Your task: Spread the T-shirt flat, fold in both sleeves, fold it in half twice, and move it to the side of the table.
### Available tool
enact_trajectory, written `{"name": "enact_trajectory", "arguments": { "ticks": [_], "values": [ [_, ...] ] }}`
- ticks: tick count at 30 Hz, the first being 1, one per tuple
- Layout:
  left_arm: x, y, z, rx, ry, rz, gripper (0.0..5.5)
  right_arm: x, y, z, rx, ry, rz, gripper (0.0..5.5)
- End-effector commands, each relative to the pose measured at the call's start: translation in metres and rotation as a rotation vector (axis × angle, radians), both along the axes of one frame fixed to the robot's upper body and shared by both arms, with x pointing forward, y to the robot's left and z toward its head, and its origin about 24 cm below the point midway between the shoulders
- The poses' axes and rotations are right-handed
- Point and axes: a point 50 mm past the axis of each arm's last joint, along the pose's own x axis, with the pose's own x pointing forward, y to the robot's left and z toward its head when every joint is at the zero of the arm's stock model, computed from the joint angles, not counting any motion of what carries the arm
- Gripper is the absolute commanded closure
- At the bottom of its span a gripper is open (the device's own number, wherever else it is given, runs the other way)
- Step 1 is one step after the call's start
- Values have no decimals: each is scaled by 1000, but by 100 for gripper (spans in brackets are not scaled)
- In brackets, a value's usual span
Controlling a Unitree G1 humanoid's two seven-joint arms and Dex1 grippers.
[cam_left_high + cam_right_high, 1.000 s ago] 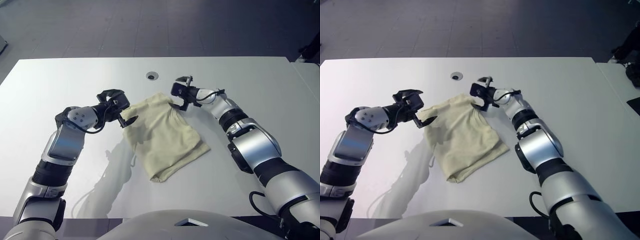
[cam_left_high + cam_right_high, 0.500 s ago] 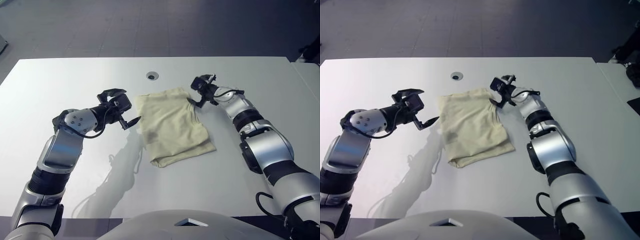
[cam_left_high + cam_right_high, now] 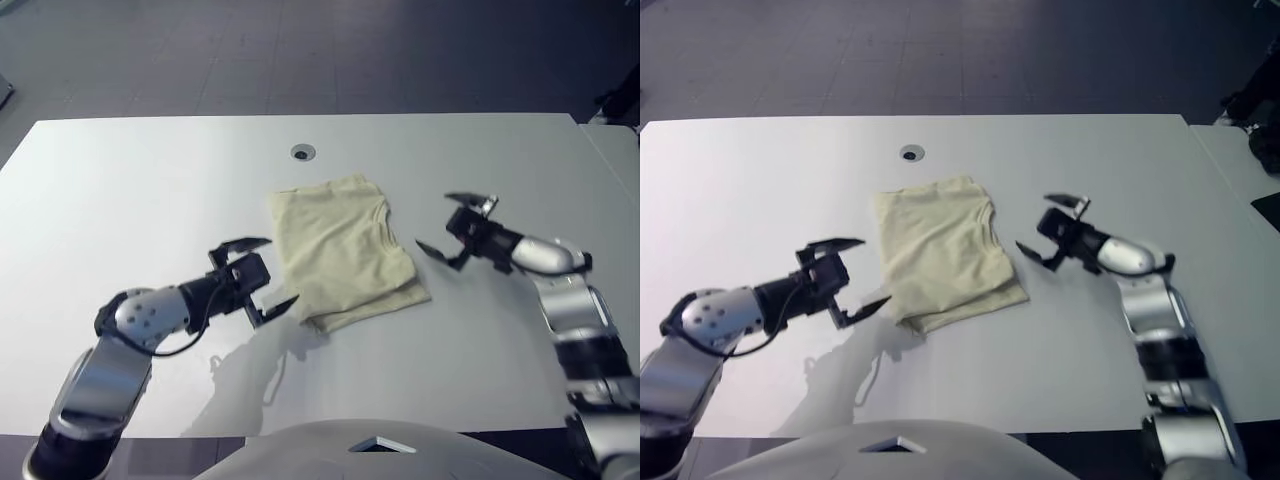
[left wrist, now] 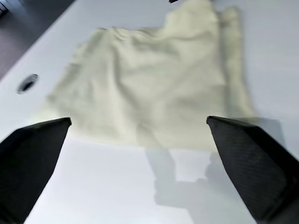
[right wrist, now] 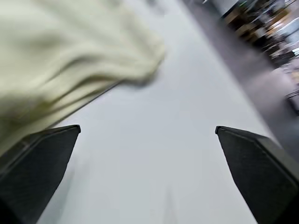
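Note:
The pale yellow T-shirt (image 3: 342, 248) lies folded into a small rectangle near the middle of the white table (image 3: 130, 190). My left gripper (image 3: 262, 283) is open, just off the shirt's near left corner and empty. On the shirt's right side my right gripper (image 3: 452, 230) is open as well, a short gap from the cloth. The left wrist view looks onto the folded shirt (image 4: 149, 88) between its two dark fingers (image 4: 32, 163). A rumpled edge of the shirt (image 5: 60, 60) and bare table lie ahead in the right wrist view.
A round cable hole (image 3: 303, 152) sits in the table behind the shirt. Bare tabletop stretches to the left and right of the shirt. A second table's edge (image 3: 615, 140) adjoins at the far right, and dark floor lies beyond.
The right gripper let go of the shirt's far right corner and drew back right and toward me, open. The left gripper pulled back toward me. The shirt settled flat.

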Motion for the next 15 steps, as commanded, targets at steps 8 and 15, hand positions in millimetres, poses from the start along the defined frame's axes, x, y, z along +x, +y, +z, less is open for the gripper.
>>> {"name": "enact_trajectory", "arguments": {
  "ticks": [8, 15],
  "values": [
    [-50, -18, -41, 417, -207, -206, 10, -39, 30, 70, -251, -91, 296, 12],
    [-50, -36, -70, 504, -236, -163, 29, -23, 34, 79, -266, -104, 349, 10]
  ]
}}
